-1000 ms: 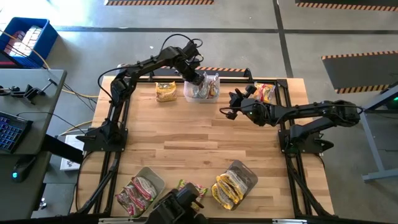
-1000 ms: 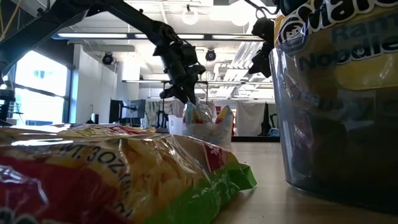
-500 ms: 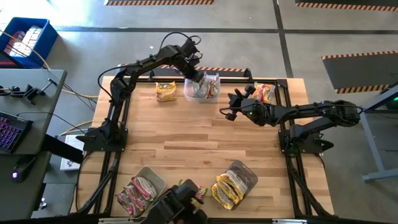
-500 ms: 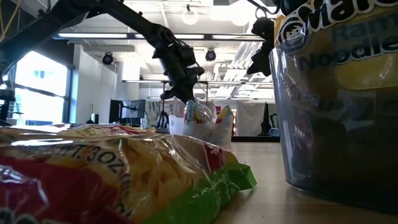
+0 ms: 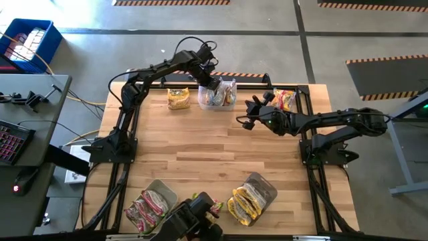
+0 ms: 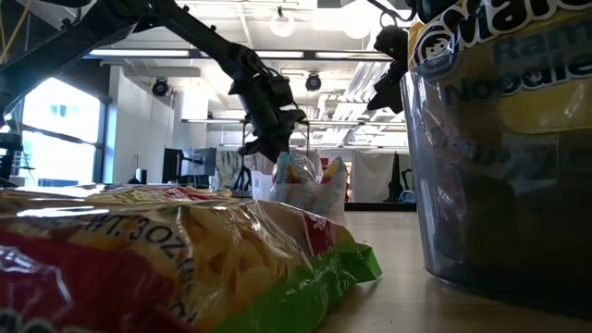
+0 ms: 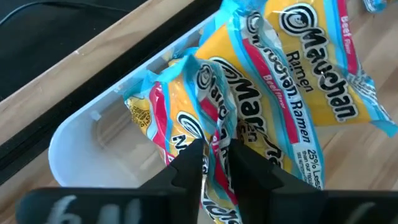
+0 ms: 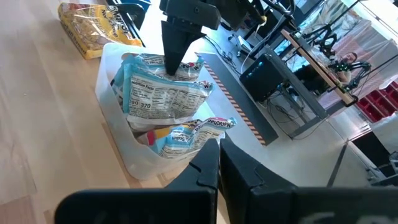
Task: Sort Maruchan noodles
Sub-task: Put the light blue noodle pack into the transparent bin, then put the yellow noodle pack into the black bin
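I read "Maruchan Ramen" on the blue-edged packets [image 7: 292, 87] standing in the far clear tub [image 5: 215, 102]. My left gripper [image 7: 214, 163], nearly together, pinched one packet's edge; a second earlier it hovered likewise. Right gripper [image 8: 219, 163] stayed closed nearby.

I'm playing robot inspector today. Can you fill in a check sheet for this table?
Surface: wooden table, bare in the middle.
Job's things: blue-edged Maruchan packets in a clear tub at the far edge; a yellow packet beside it; a red packet near the right corner; two more filled tubs at the near edge.
Clutter: nothing seen.
Grippers: left tool nearly closed around a packet edge in the far tub; right tool shut, empty, hovering beside that tub.
Cables: black cables looping on the left arm.
Surroundings: desk with keyboard, blue crate, striped floor tape.
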